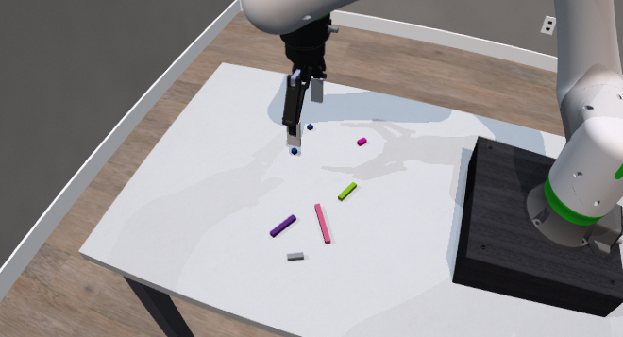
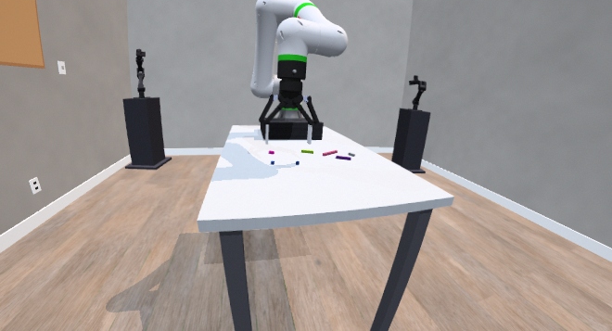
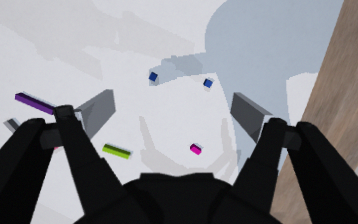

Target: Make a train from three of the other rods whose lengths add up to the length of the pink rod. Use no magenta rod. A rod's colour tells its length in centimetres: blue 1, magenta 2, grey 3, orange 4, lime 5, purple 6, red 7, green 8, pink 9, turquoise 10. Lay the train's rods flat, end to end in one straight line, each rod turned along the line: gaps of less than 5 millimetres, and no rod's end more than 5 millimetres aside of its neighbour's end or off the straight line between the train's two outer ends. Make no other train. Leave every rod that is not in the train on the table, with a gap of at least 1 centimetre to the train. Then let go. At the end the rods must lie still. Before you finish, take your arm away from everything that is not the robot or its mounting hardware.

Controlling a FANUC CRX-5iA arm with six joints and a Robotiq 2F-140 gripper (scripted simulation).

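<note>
My gripper (image 1: 305, 120) (image 2: 288, 141) (image 3: 174, 101) is open and empty, above the table. One blue rod (image 1: 294, 151) (image 2: 297, 163) (image 3: 153, 76) and another blue rod (image 1: 310, 126) (image 2: 273, 162) (image 3: 208, 83) lie apart. A lime rod (image 1: 347, 192) (image 2: 307, 151) (image 3: 116, 151) lies between the magenta rod and the pink rod (image 1: 323, 224) (image 2: 330, 153). A purple rod (image 1: 283, 226) (image 2: 343, 158) (image 3: 34, 103) lies beside the pink rod, at an angle to it. A short grey rod (image 1: 295, 257) (image 2: 351, 154) lies near them. In the wrist view, a finger hides most of the pink rod.
A magenta rod (image 1: 362, 142) (image 2: 272, 152) (image 3: 195, 149) lies apart from the blue rods. The black base block (image 1: 533, 274) carries the arm on the white table (image 1: 227, 288) (image 2: 325, 190). In the wrist view, a table edge runs down the right side.
</note>
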